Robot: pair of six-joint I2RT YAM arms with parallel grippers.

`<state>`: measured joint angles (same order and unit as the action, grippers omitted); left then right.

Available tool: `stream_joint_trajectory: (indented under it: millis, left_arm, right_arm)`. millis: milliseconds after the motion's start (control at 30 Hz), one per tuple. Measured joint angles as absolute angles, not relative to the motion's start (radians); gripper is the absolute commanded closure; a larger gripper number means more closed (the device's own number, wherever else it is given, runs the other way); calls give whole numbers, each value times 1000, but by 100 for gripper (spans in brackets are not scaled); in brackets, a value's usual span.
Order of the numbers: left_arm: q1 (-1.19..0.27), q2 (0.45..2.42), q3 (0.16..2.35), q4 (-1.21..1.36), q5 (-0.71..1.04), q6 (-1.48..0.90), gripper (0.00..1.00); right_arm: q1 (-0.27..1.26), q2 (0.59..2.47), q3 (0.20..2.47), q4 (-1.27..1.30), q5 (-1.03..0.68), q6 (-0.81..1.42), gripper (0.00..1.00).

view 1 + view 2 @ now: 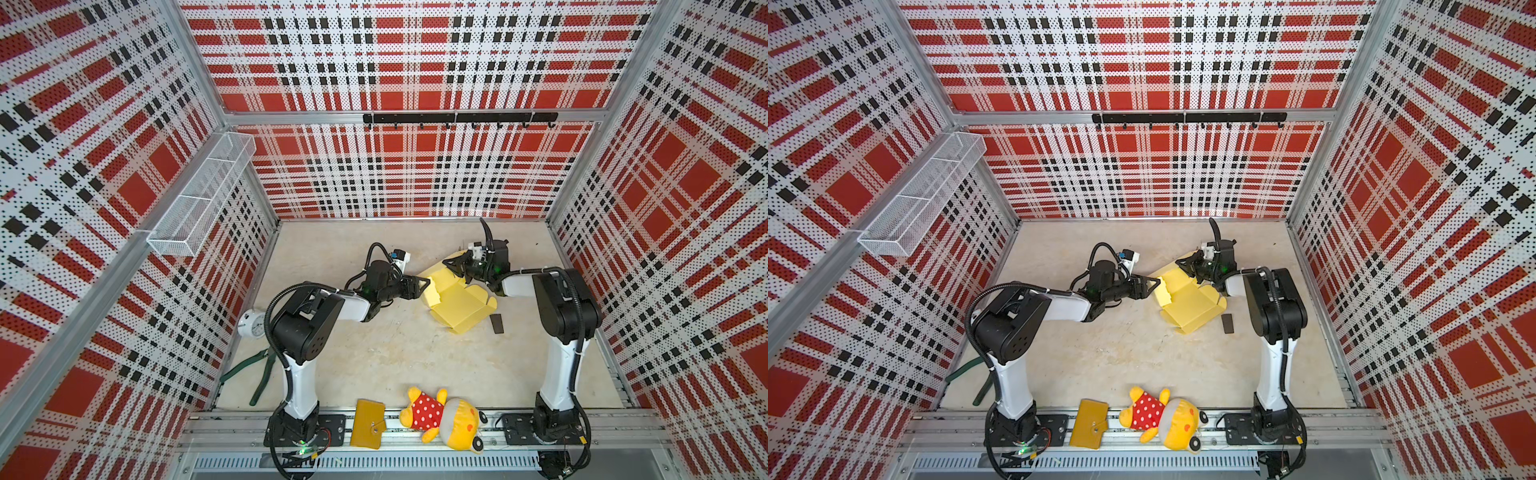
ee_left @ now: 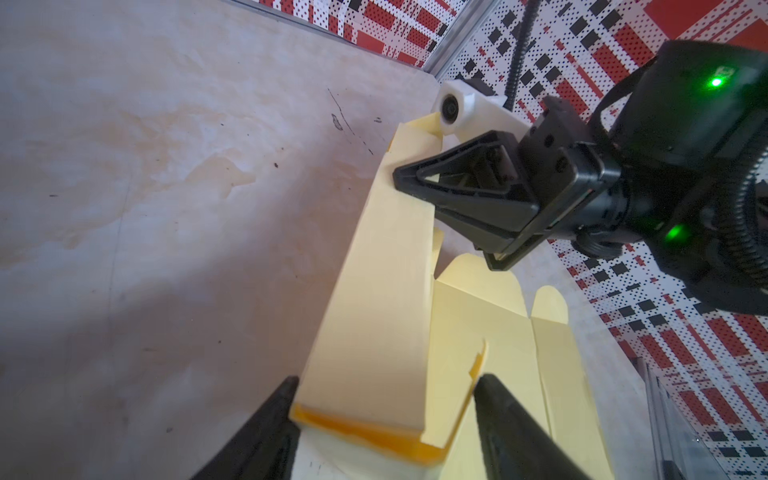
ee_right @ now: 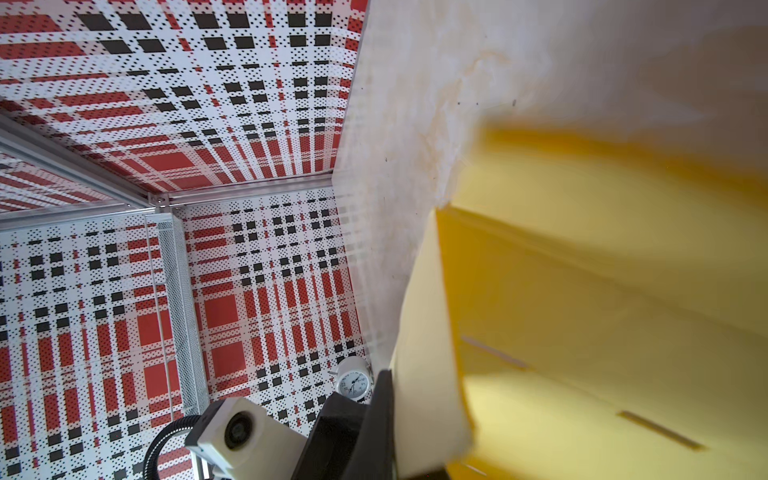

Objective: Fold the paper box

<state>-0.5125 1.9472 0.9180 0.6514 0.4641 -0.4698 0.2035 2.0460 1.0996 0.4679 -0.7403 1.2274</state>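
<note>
Both top views: the paper box [image 1: 457,305] lies partly folded on the surface [image 1: 374,357], between my two hands. Its base panel is flat, its end flaps are spread, and one long side wall [image 2: 374,307] is folded upright. The left hand [image 1: 427,283] meets the nearer end of that wall. In the left wrist view its fingers [image 2: 270,424] stand wide to either side of the wall's end, close against it; whether they clamp it I cannot tell. The right hand [image 1: 446,263] sits at the opposite end of the same wall, its jaws closed tight on the wall's upper edge. In the right wrist view the pale card runs up alongside one black finger [image 3: 380,419] and hides the other. A small dark strip [image 1: 496,323] lies on the surface just off the box's corner, on the side away from the left hand, near the right arm. Well back from both hands, at the arm bases — a mustard wallet [image 1: 368,424] and a plush toy [image 1: 444,417], side by side.
</note>
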Motion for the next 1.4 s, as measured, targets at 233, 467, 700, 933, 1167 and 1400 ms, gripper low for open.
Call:
stream_joint_trajectory:
  millis: [233, 467, 700, 933, 1167, 1400]
  left_arm:
    - [-529, 1954, 908, 677, 459, -467, 38]
    - [-538, 1954, 902, 682, 468, -438, 37]
    - [-543, 1954, 902, 685, 466, -372, 40]
    - [-563, 1956, 903, 689, 465, -271, 41]
    - [-601, 1956, 904, 703, 402, -142, 38]
    - [-657, 1956, 832, 803, 271, -71, 35]
  right_arm:
    - [204, 2013, 1081, 461, -737, 1229, 100]
    - [204, 1982, 1005, 615, -729, 1277, 100]
    - [204, 1980, 960, 746, -729, 1326, 100]
    - [201, 1919, 892, 775, -698, 1328, 100]
    - [201, 1871, 806, 832, -639, 1333, 100]
    - [203, 1791, 694, 857, -569, 1346, 100]
